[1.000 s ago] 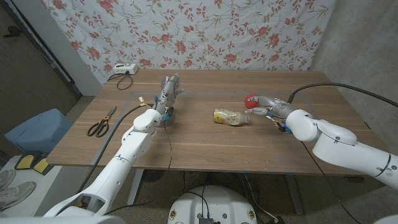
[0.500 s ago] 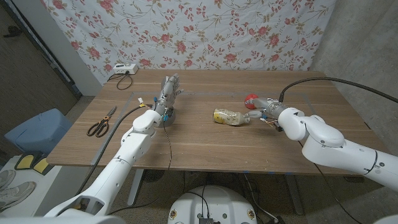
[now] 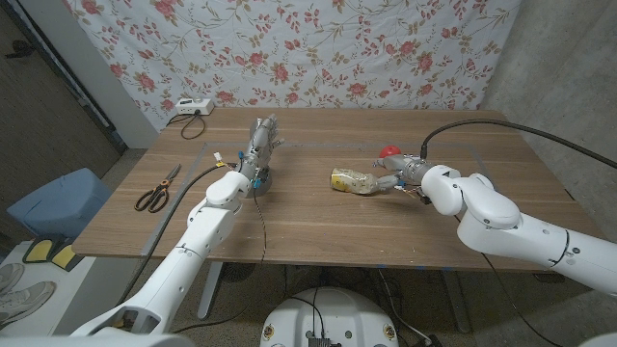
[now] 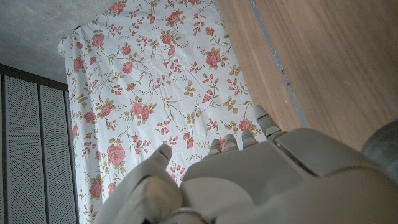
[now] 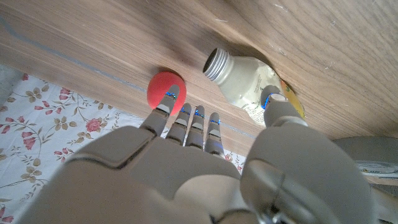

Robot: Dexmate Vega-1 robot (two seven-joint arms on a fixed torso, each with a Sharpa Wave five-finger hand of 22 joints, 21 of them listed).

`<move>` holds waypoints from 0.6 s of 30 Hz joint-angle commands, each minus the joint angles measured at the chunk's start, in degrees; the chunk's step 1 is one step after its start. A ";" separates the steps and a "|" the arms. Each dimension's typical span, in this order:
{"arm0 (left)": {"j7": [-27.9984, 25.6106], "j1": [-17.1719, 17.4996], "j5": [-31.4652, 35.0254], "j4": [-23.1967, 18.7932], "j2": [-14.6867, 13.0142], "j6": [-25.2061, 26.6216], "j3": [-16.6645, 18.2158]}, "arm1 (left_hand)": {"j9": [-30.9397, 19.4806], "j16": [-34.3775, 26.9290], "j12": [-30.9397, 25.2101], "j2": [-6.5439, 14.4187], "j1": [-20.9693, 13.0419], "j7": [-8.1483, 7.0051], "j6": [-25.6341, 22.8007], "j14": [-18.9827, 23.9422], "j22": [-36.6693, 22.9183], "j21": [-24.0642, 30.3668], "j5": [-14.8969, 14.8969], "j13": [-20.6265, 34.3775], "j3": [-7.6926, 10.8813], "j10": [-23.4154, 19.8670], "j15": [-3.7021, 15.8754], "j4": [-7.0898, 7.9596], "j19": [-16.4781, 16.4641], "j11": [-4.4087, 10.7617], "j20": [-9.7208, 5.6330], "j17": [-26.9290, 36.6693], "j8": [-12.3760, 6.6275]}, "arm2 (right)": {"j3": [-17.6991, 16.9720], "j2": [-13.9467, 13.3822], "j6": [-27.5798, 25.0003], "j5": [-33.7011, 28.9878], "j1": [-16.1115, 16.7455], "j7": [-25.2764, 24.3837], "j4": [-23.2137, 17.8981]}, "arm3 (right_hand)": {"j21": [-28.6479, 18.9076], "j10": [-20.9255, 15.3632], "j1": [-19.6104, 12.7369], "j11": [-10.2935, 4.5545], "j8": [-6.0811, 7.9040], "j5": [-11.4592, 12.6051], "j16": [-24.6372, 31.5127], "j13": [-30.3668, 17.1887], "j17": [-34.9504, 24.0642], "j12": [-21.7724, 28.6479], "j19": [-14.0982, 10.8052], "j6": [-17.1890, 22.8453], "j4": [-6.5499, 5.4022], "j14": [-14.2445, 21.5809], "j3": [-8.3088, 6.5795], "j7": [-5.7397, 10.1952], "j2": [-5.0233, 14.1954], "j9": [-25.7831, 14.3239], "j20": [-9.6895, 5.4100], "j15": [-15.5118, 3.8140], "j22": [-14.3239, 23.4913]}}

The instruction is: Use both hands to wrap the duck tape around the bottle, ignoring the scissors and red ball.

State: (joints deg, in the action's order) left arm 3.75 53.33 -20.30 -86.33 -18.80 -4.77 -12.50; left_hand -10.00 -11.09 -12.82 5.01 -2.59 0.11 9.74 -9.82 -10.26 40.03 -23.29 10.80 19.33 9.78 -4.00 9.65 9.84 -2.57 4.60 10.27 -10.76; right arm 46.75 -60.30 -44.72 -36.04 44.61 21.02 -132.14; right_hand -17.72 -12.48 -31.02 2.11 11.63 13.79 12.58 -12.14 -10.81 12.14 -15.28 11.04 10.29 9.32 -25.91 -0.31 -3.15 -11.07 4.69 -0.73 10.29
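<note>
Bottle [image 3: 359, 181], clear plastic with a yellow label, lies on its side at centre frame of the head view on the wooden surface [image 3: 318, 226], long axis running across the picture, its open threaded neck toward picture right. Right hand [image 3: 397, 173] has its fingers [image 5: 194, 121] extended and apart, holding nothing, just short of that neck, seemingly positioned to grasp it; small red ball [image 3: 388, 152] sits just beyond. Left hand [image 3: 261, 143] stands upright, centre-left, above a grey tape roll [image 3: 258, 181]; its grip cannot be determined. Black-handled scissors [image 3: 157, 189] lie far left.
</note>
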 commanded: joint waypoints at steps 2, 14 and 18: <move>-0.58 0.51 -0.04 -0.63 -0.13 0.46 0.07 | -0.16 -0.02 0.15 3.21 -0.54 0.34 2.94 -4.04 -0.17 -0.16 -0.43 0.14 -0.26 2.79 0.33 -0.08 5.21 -0.66 0.53 0.09 0.08 | 4.66 3.92 1.83 -8.91 -3.72 6.57 3.23 | 0.04 0.37 -0.74 -0.51 0.01 0.45 0.21 -0.09 -0.28 0.17 -0.76 -0.45 -0.17 0.60 0.29 0.05 0.04 -0.24 -0.04 -0.38 0.07; -0.50 0.03 0.05 -0.50 -0.26 0.88 -0.02 | -0.16 0.06 0.27 3.18 -0.50 0.81 3.20 -4.15 -0.18 -0.43 -0.45 0.16 -0.35 2.83 0.26 -0.07 5.16 -0.76 0.46 0.09 0.18 | 7.51 7.81 1.82 -17.75 -6.16 15.36 7.04 | 0.15 0.13 -2.14 -0.63 0.11 0.99 0.23 -0.15 -0.36 0.20 -1.29 -0.37 -0.35 0.86 0.37 0.21 0.02 -0.28 -0.70 -0.81 0.09; -0.50 -0.06 0.08 -0.47 -0.24 0.84 -0.01 | -0.16 0.05 0.31 3.17 -0.50 0.84 3.18 -4.11 -0.19 -0.51 -0.46 0.16 -0.38 2.85 0.24 -0.07 5.12 -1.03 0.40 0.09 0.17 | 7.50 8.91 2.29 -19.06 -6.19 16.79 8.45 | 0.14 -0.01 -2.68 -0.73 0.17 1.19 0.42 -0.18 -0.39 0.24 -1.59 -0.25 -0.39 1.39 0.41 0.26 0.01 -0.29 -0.97 -0.97 0.10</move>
State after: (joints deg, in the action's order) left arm 3.15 53.68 -20.32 -86.87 -18.94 -4.16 -12.44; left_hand -10.00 -11.09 -12.82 5.01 -2.59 0.64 9.64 -9.82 -10.25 39.60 -23.65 10.80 19.33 9.78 -4.00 9.64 9.84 -3.18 4.60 10.26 -10.76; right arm 52.43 -54.58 -42.96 -48.46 39.94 31.33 -127.06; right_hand -17.73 -12.20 -32.83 1.83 11.63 14.64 12.58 -12.14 -11.09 12.14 -16.17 10.73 10.05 10.04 -25.68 0.00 -3.26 -11.07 3.80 -1.44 10.28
